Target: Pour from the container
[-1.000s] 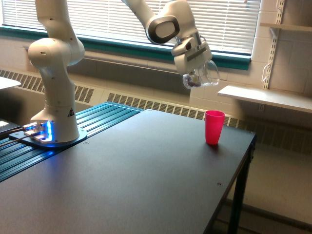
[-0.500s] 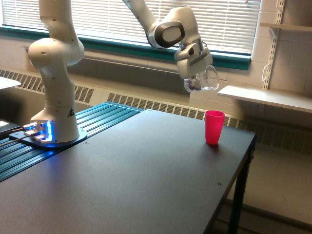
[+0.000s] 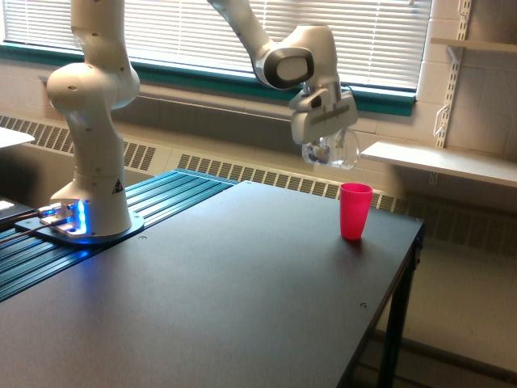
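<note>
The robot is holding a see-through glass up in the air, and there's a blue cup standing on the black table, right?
Almost. The cup is bright pink, not blue. The rest is right: in the exterior view the gripper holds the see-through glass up in the air, and the cup stands on the black table.
</note>
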You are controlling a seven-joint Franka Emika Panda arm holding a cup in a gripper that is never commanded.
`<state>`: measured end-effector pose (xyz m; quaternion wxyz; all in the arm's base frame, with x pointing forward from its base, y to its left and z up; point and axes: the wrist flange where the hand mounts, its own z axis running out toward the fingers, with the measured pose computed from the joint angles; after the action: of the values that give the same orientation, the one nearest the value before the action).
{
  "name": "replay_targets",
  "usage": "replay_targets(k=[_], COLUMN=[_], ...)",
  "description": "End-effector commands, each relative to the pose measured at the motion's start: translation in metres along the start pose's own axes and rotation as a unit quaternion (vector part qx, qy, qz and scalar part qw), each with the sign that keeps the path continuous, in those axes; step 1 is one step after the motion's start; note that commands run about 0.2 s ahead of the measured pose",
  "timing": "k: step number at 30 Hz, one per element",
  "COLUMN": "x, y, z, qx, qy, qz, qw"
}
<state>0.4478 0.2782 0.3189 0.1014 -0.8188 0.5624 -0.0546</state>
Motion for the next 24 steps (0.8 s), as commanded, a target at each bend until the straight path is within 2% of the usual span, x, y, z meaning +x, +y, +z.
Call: replay_targets(k=[1, 9, 11, 13, 15, 24], x=[0.010, -0.006, -0.009, -0.012, -0.015, -0.023], y=[-0.007, -0.016, -0.018, -0.019, -0.021, -0.011], z=[0.007, 0.010, 0.008, 0.006, 0.005, 0.018], qx=[-0.032, -0.055, -0.053, -0.055, -0.047, -0.084], qy=[0.004, 0.013, 0.040, 0.057, 0.067, 0.041], qz=[0.050, 0.025, 0.012, 0.007, -0.007, 0.011], qw=[0.9982, 0.9981, 0.9977, 0.9968, 0.9966, 0.9956])
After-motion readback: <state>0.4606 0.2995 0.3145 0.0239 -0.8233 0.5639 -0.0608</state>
